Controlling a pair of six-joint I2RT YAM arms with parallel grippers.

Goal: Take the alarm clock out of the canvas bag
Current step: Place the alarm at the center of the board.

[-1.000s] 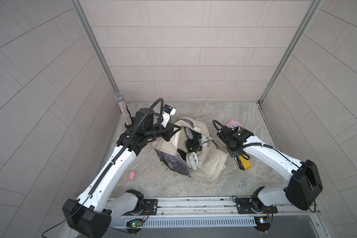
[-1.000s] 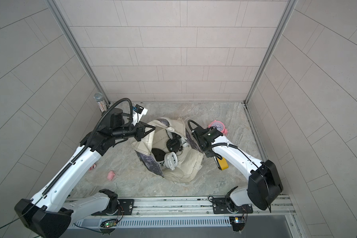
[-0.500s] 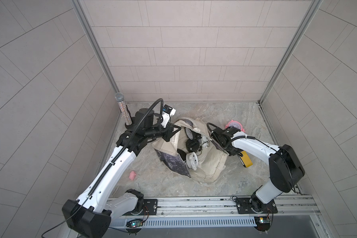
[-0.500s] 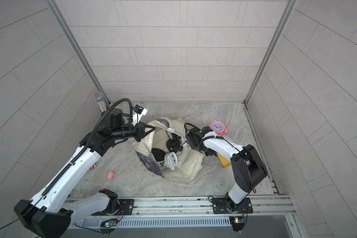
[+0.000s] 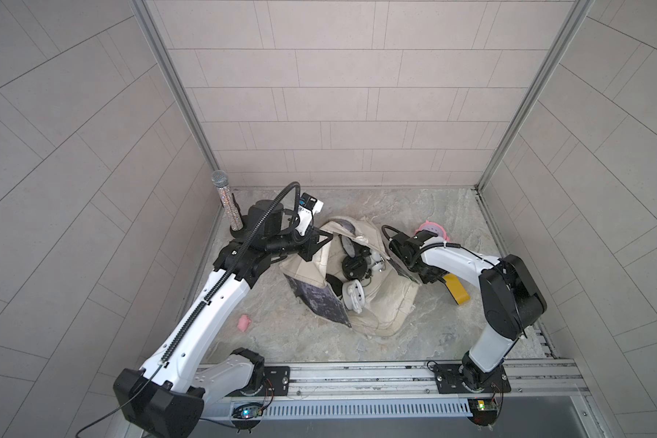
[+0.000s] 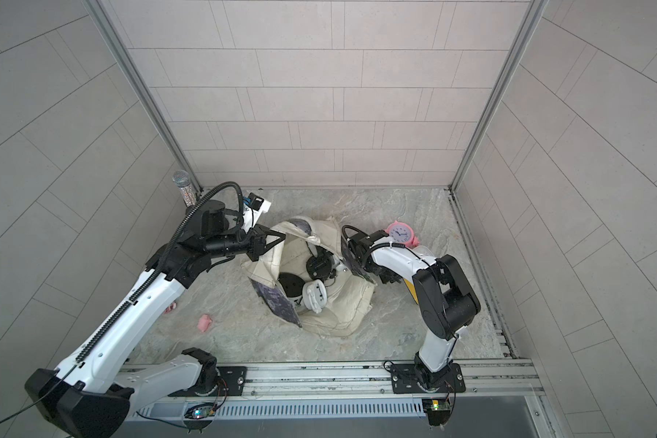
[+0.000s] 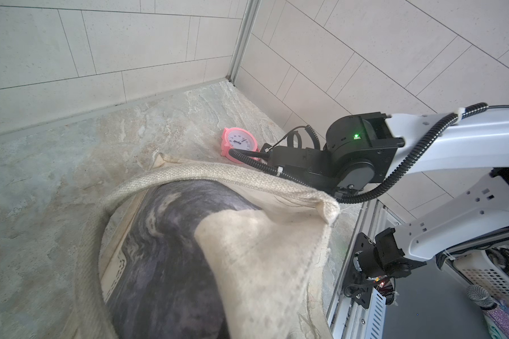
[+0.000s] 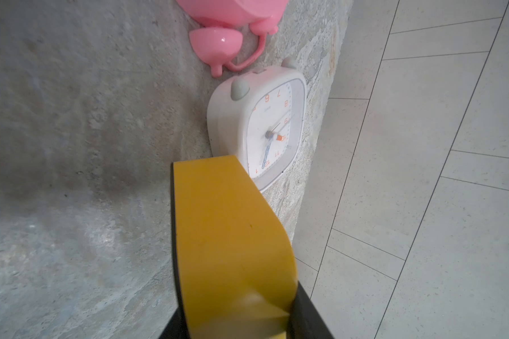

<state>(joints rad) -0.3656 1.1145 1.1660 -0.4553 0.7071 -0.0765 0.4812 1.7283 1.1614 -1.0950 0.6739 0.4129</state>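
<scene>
The cream canvas bag (image 5: 385, 303) (image 6: 351, 303) lies in the middle of the floor with its mouth held wide. My left gripper (image 5: 321, 242) (image 6: 277, 239) is shut on the bag's rim; in the left wrist view the canvas (image 7: 247, 249) hides the jaws. Black round things (image 5: 351, 265) and a white one (image 5: 353, 297) lie inside; I cannot tell whether any is an alarm clock. Right of the bag, my right gripper (image 5: 442, 280) (image 8: 238, 323) is shut on a yellow thing (image 5: 456, 290) (image 8: 232, 234) low over the floor.
A pink alarm clock (image 5: 429, 229) (image 6: 401, 233) (image 7: 240, 143) and a white alarm clock (image 8: 259, 129) stand on the floor outside the bag, by the right wall. A glittery microphone (image 5: 226, 201) stands at the back left. A small pink thing (image 5: 244, 322) lies front left.
The right arm's elbow has folded in toward the bag and its wrist has shifted slightly back. The yellow thing stays about where it was. The left arm has not moved.
</scene>
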